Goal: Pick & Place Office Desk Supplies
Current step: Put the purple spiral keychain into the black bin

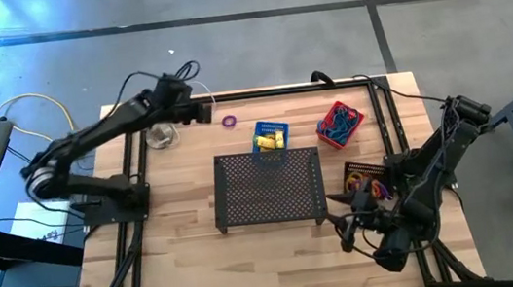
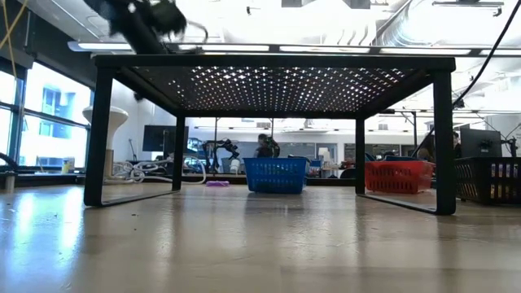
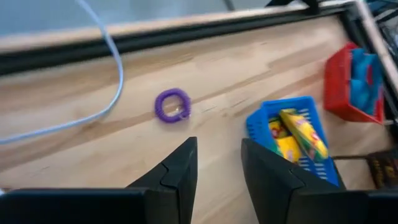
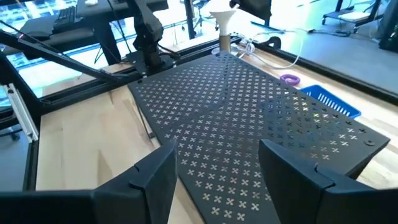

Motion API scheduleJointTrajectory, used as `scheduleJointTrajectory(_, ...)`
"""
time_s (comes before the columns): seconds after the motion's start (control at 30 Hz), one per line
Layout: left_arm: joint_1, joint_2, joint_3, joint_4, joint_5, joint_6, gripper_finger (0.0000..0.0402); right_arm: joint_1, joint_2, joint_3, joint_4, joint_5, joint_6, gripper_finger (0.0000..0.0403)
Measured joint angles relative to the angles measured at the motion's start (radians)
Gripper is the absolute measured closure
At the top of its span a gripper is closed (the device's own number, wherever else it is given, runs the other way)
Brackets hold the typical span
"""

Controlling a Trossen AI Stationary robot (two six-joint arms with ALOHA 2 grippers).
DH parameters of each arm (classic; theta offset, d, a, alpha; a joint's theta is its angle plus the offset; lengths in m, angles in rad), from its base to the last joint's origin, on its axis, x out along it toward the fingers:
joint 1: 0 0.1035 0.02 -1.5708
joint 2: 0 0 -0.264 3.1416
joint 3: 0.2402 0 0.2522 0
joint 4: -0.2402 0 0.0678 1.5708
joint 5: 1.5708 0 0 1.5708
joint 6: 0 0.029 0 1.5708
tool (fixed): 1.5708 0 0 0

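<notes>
the left gripper (image 1: 205, 110) hovers over the far side of the worktop (image 1: 183, 260), its fingers parted with nothing between them, just short of the purple ring (image 1: 229, 120) that lies loose on the bare wood. in the left wrist view that ring (image 3: 172, 105) sits just ahead of the open jaws, so the arm looks lined up to come down on it, probably the next pick

the rest of the supplies are already sorted by kind: yellow packets in the blue basket (image 1: 271, 135), blue and dark rubber-band loops in the red basket (image 1: 340, 122), and small orange and purple rings in a dark basket (image 1: 367, 179) near the right arm. the ring seems to be the one stray left to bin

the black mesh tray (image 1: 269, 186) stands on its legs mid-worktop like a small riser. the right gripper (image 1: 347, 227) waits high beside its near right corner, fingers spread wide and empty, facing across the mesh top

no brand, label or writing can be read; any print on the yellow packets is too blurred to make out
</notes>
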Motion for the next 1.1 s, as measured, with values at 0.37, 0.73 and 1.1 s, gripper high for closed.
scheduleJointTrajectory(0.37,-0.006,0.277,0.0,0.257,0.032,-0.088,0.0282,-0.008,0.0,-0.001,0.012,-0.032,-0.022,0.0192)
scheduleJointTrajectory(0.73,-0.007,0.319,0.001,0.298,-0.083,-0.091,0.0282,-0.007,0.019,-0.001,0.01,-0.057,-0.03,0.0192)
scheduleJointTrajectory(1.1,-0.01,0.432,0.002,0.326,-0.073,-0.113,0.0282,-0.022,0.071,-0.002,0.019,-0.074,-0.045,0.0192)
